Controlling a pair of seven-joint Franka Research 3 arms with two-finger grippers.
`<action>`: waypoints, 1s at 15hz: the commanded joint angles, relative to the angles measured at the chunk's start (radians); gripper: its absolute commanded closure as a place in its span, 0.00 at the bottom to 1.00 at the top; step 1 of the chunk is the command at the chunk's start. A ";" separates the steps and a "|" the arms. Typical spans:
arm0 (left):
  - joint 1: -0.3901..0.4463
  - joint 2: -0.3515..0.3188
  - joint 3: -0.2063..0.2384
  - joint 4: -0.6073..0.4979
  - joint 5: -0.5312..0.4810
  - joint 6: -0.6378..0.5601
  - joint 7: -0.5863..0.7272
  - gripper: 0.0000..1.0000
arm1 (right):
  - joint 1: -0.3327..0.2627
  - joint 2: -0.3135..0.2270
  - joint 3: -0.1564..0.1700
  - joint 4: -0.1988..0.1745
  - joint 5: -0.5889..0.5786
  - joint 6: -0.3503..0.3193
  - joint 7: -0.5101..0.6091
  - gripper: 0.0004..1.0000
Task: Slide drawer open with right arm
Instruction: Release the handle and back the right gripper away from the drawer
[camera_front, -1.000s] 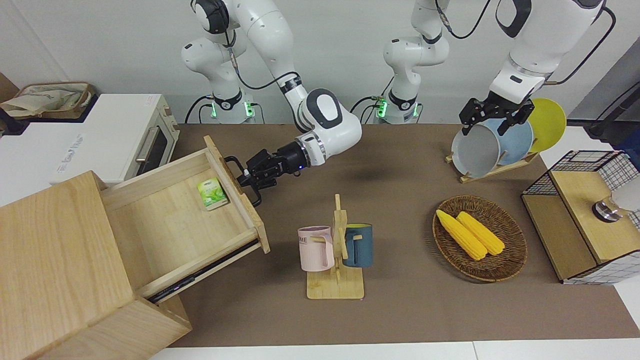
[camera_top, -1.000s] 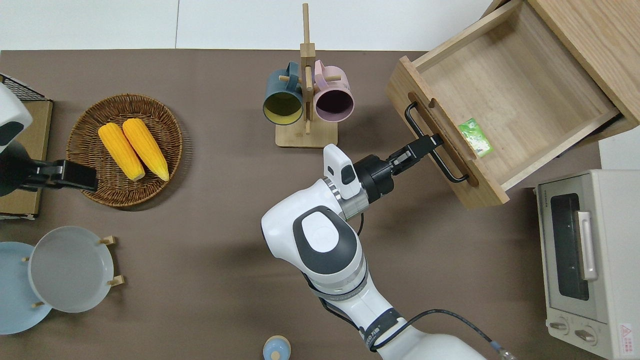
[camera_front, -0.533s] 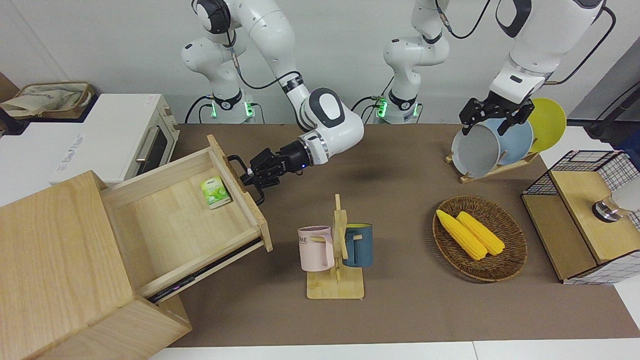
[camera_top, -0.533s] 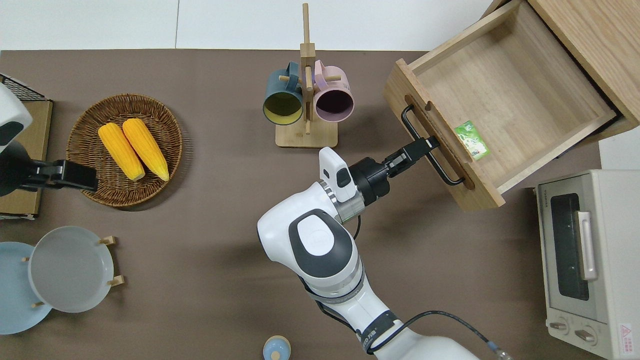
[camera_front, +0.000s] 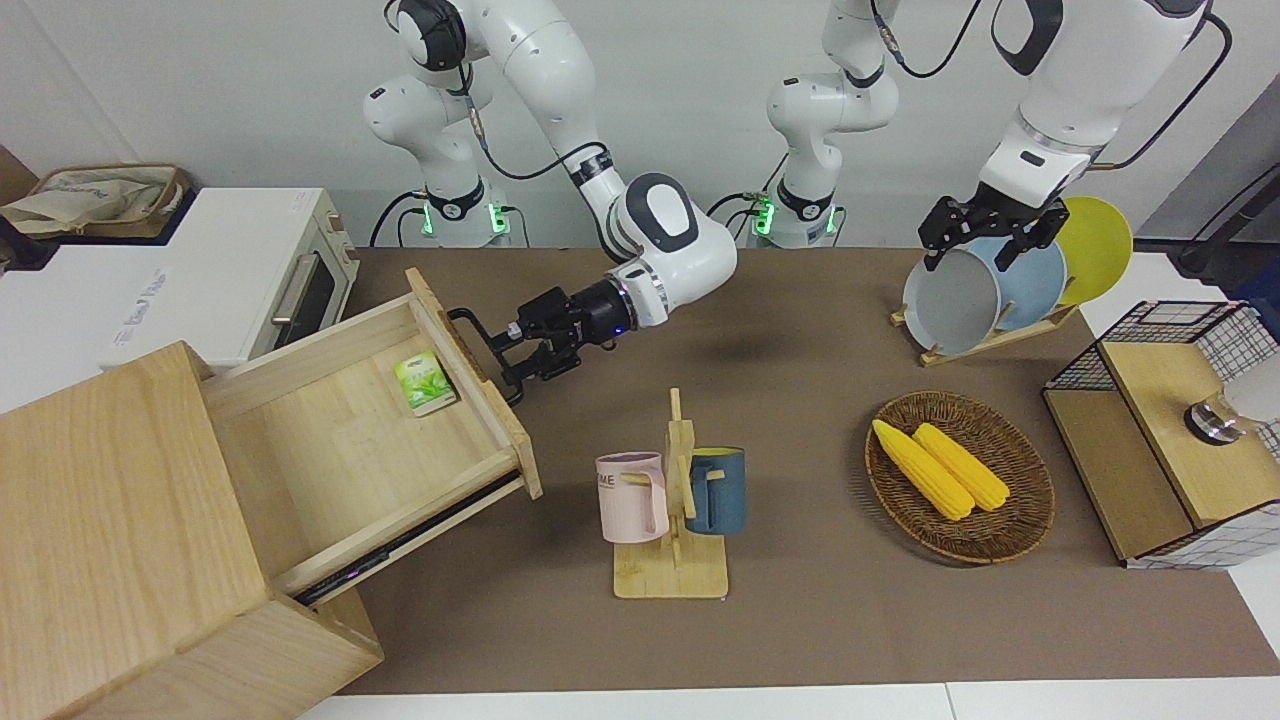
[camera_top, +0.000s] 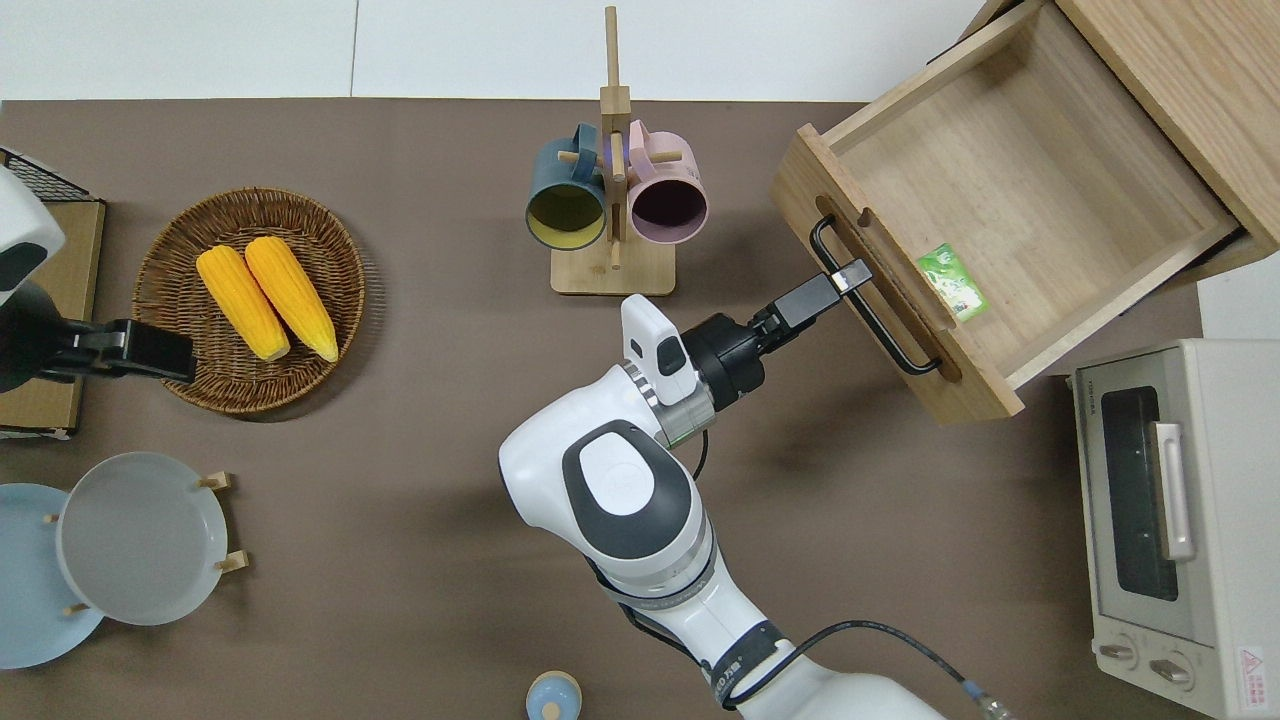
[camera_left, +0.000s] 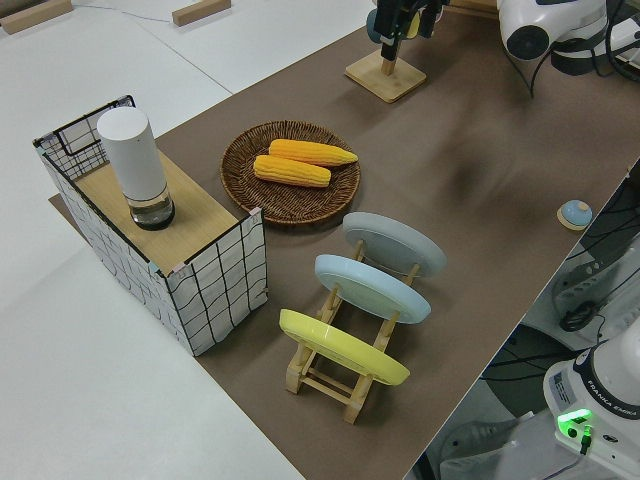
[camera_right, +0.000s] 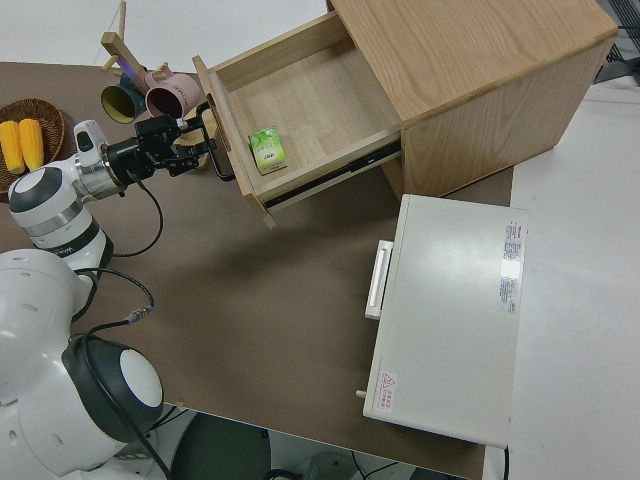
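Your right arm (camera_top: 620, 490) is reaching low across the brown table (camera_top: 420, 420) toward the big oak box (camera_front: 110, 520) at its own end. The right gripper (camera_top: 845, 280) is sitting at the black loop handle (camera_top: 868, 308) on the drawer (camera_top: 1010, 190), its fingers spread on either side of the bar rather than pinching it; whether a finger is actually touching the bar is hard for you to judge from these angles. The drawer is standing pulled well out of the box, its front panel angled toward the mug rack (camera_top: 612, 200), and a small green packet (camera_top: 952, 283) is lying on its floor just inside the front panel, toward the toaster oven's end of the panel. The white toaster oven (camera_top: 1170, 520) is sitting beside the box, nearer to the robots. The mug rack, carrying a pink mug (camera_front: 632, 495) and a dark blue mug (camera_front: 716, 489), is standing near the drawer's front, toward the left arm's end. A wicker basket (camera_top: 165, 330) with two corn cobs (camera_top: 265, 298) is lying farther along that way. Your left arm is parked, and the left gripper (camera_front: 985, 228) is spread open.
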 joint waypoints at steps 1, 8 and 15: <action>0.005 0.011 -0.007 0.026 0.017 -0.020 0.010 0.01 | 0.002 0.020 -0.003 0.027 0.005 0.004 -0.017 0.02; 0.005 0.011 -0.007 0.024 0.017 -0.020 0.010 0.01 | 0.046 0.031 0.000 0.084 0.064 -0.010 -0.023 0.02; 0.005 0.011 -0.007 0.026 0.017 -0.020 0.010 0.01 | 0.063 0.035 0.017 0.176 0.174 -0.045 -0.033 0.02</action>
